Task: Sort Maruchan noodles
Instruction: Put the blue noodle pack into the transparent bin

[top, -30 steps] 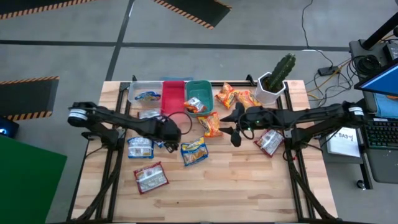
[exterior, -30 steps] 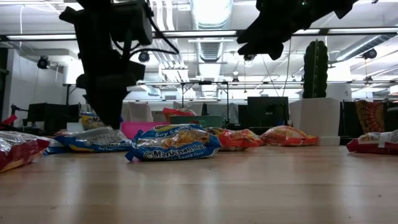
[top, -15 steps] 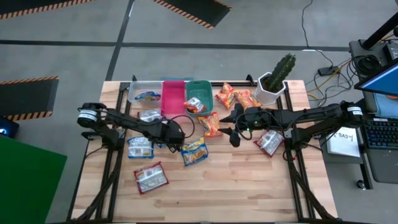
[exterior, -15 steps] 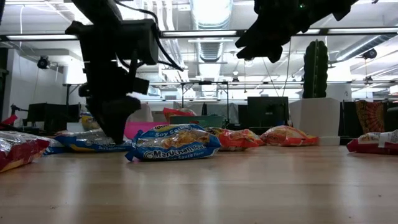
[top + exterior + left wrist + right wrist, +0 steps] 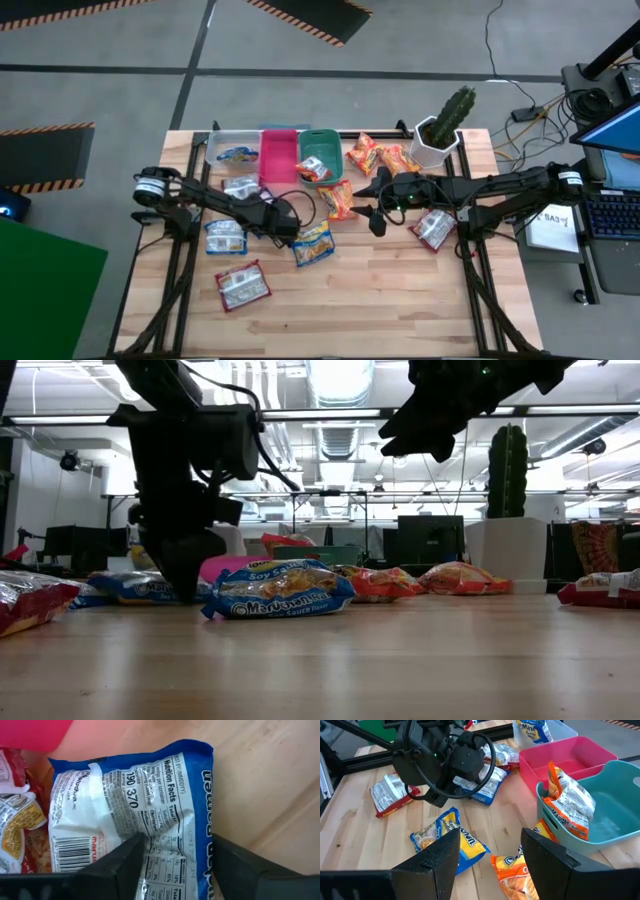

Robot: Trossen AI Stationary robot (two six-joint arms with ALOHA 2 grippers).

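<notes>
My left gripper point(image 5: 287, 228) point(image 5: 186, 582) is open and low over a blue-edged noodle packet point(image 5: 150, 795) point(image 5: 487, 782) that lies back side up on the table. One finger point(image 5: 120, 865) stands over its white panel, the other point(image 5: 245, 867) beyond its blue long edge. A blue and yellow packet point(image 5: 313, 243) point(image 5: 275, 590) lies just right of it. My right gripper point(image 5: 377, 205) point(image 5: 490, 865) is open and hovers above the table beside an orange packet point(image 5: 340, 200). My left gripper comes at the blue-edged packet from above, pointing down, with its fingers astride the packet's blue long edge point(image 5: 202, 820). I cannot tell whether a fingertip touches the wrapper. The packet lies flat on the table.
Clear bin point(image 5: 213, 140) with a blue packet, pink bin point(image 5: 280, 152) and teal bin point(image 5: 331, 136) with a packet line the far edge. Orange packets point(image 5: 375, 155) and a potted cactus point(image 5: 440, 135) stand far right. Red packets point(image 5: 242, 285) point(image 5: 433, 228) and blue ones point(image 5: 225, 237) lie around.
My left gripper has come down close over the blue-edged packet, staying open. The packets have not shifted.
</notes>
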